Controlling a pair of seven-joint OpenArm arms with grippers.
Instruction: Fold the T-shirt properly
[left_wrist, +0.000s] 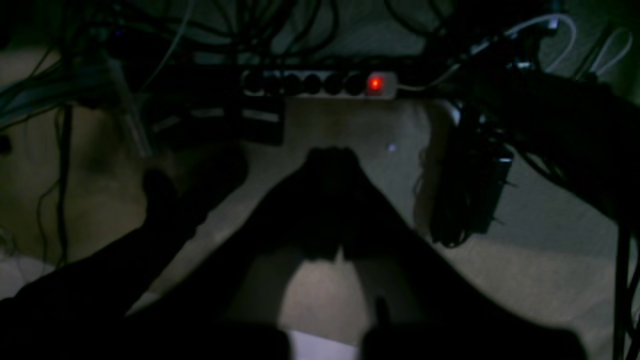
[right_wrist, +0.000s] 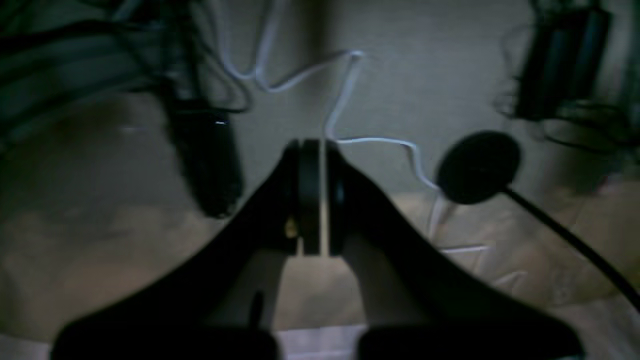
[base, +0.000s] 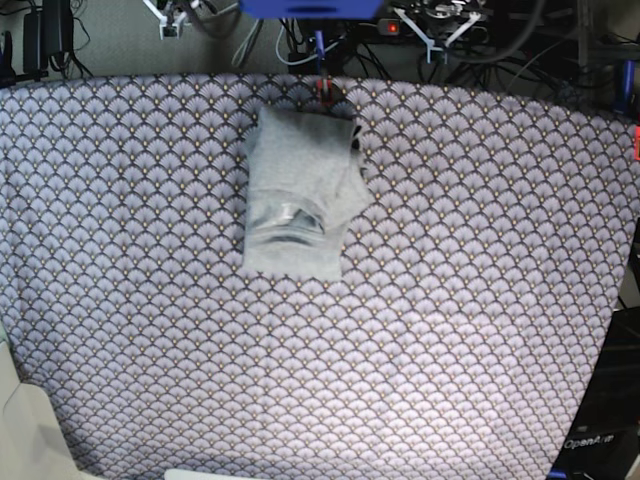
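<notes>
Only the base view shows the T-shirt (base: 298, 195), folded into a compact grey bundle on the fan-patterned tablecloth (base: 480, 300) covering the counter, toward its far middle. The right wrist view shows the right tool (right_wrist: 312, 200) pressed together over floor and a white cable (right_wrist: 345, 100). The left wrist view shows the left tool (left_wrist: 332, 200), dark and pressed together, below a power strip (left_wrist: 320, 84) with a red light.
</notes>
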